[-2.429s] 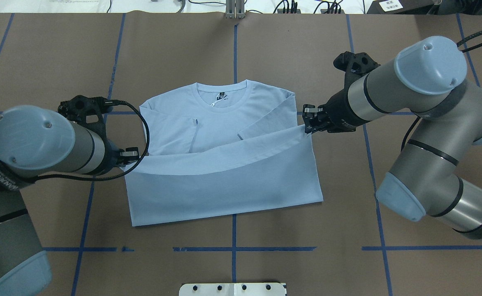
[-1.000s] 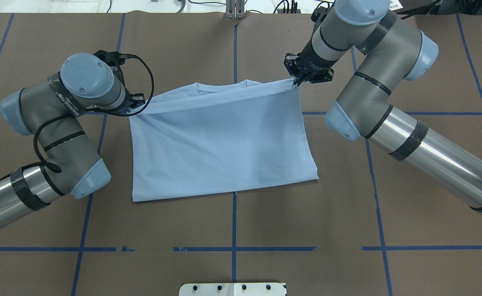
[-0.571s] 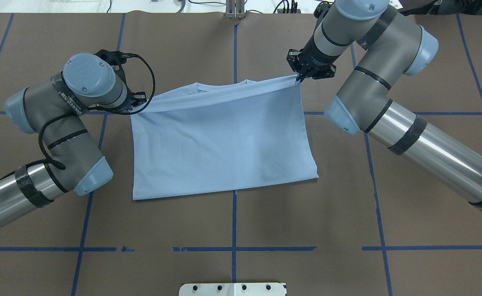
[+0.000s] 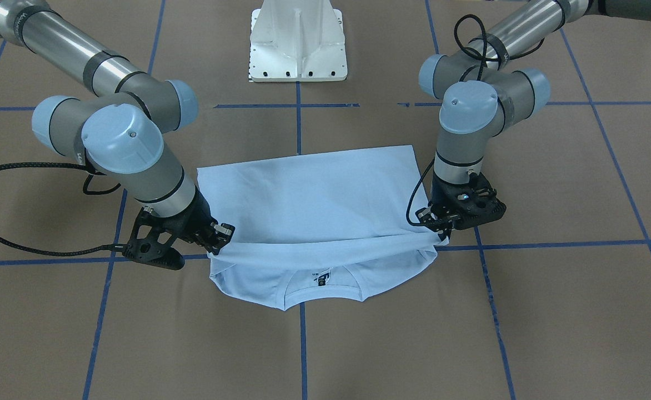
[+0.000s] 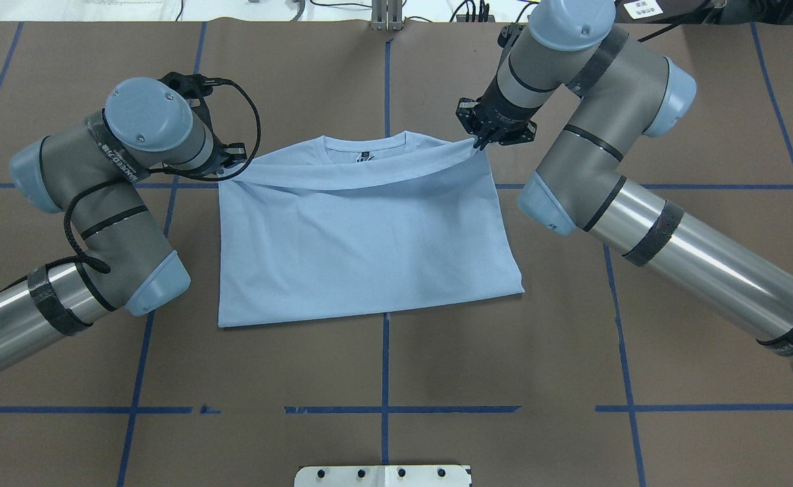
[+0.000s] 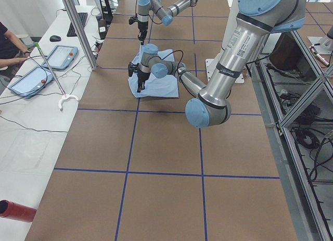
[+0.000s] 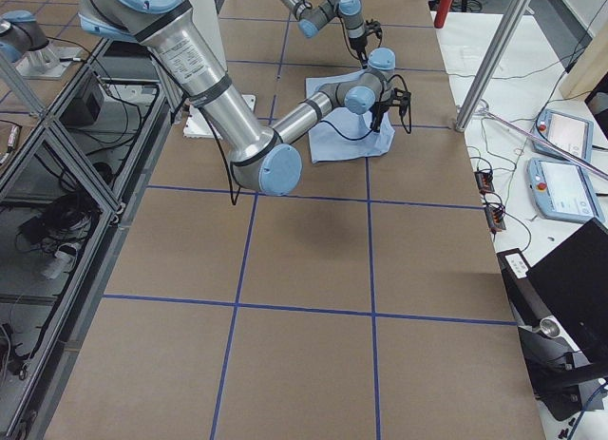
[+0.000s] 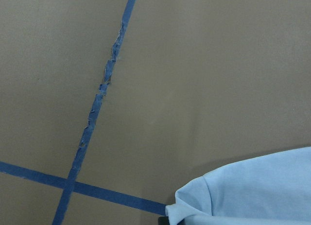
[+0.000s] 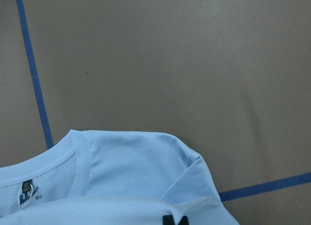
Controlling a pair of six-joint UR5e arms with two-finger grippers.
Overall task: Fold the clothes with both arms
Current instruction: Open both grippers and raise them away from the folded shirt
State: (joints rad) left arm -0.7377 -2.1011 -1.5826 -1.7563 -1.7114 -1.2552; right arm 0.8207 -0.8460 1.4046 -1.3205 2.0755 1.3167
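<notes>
Blue T-shirt (image 4: 309, 194) doubled over on brown surface (image 4: 525, 311); right claw (image 4: 220, 240) and left claw (image 4: 440, 231) each clamped on a hem (image 4: 325, 244) corner. Overhead: hem runs claw to claw, sagging mid-span; collar (image 5: 364, 143) lies just beyond both claws, far side from robot, right arm nearer. Wrist views: shirt shoulder under each claw, taped surface past it. Side views: tablets (image 6: 54, 54) on bench (image 6: 31, 126) alongside.

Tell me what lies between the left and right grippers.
The T-shirt itself: its hem edge stretches from the left gripper to the right gripper, sagging just short of the collar, as the overhead view shows.
</notes>
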